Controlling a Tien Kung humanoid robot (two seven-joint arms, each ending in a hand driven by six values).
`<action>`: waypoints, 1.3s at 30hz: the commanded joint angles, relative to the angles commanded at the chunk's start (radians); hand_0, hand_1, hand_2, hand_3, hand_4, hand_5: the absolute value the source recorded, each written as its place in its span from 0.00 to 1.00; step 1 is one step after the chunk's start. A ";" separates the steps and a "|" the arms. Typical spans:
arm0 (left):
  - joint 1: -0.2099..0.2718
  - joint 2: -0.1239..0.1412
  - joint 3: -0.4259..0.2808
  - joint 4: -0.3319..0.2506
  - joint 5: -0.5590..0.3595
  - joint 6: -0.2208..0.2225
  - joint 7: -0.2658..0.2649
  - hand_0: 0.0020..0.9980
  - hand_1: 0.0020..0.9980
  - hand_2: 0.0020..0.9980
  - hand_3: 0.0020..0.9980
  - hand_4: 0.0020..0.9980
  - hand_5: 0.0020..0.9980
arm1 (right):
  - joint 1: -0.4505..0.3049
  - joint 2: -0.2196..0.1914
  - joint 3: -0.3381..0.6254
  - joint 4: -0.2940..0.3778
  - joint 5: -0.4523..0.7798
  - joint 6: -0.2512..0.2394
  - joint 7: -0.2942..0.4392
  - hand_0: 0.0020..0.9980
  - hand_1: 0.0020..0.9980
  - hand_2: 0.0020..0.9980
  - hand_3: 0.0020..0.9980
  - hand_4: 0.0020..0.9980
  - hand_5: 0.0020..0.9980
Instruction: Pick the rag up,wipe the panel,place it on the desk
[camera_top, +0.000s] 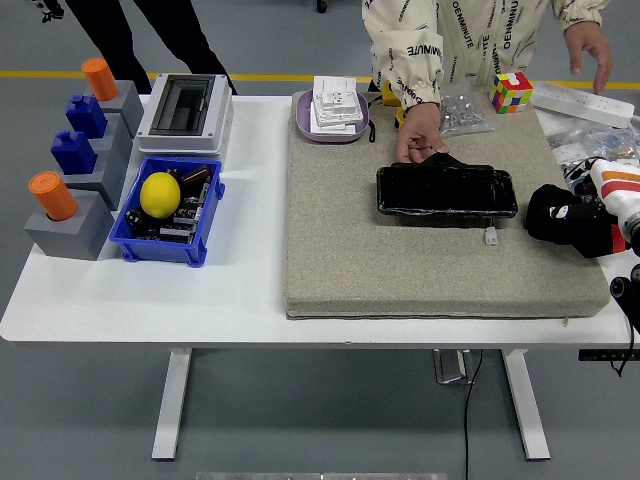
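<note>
Rag (562, 214) lies bunched just right of the panel (447, 190), my right hand (590, 228) over it, grip undeterminable; I'd secure the cloth fully before sweeping left, minding the person's hand (420, 135) steadying the panel's far edge.

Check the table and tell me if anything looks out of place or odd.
A person's hand rests on the far left corner of the black panel on the grey mat, inside the robot's work area. The rag, dark and bunched at the mat's right edge, sits beside the panel. Nothing looks spilled or damaged.
</note>
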 joint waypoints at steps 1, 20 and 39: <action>0.000 0.000 0.001 0.000 -0.001 0.000 0.000 0.64 0.69 0.74 0.56 0.60 0.47 | 0.000 0.000 0.000 0.000 0.000 0.000 0.000 0.60 0.58 0.68 0.70 1.00 0.55; 0.003 0.002 0.012 0.000 -0.002 -0.001 0.000 0.64 0.69 0.74 0.56 0.60 0.47 | 0.010 0.038 -0.001 0.006 -0.010 0.000 -0.005 0.59 0.58 0.68 0.70 1.00 0.55; 0.004 0.003 0.009 0.000 0.000 -0.001 0.000 0.64 0.69 0.74 0.56 0.60 0.47 | 0.007 0.036 -0.005 0.007 -0.010 0.006 -0.009 0.59 0.58 0.67 0.69 1.00 0.54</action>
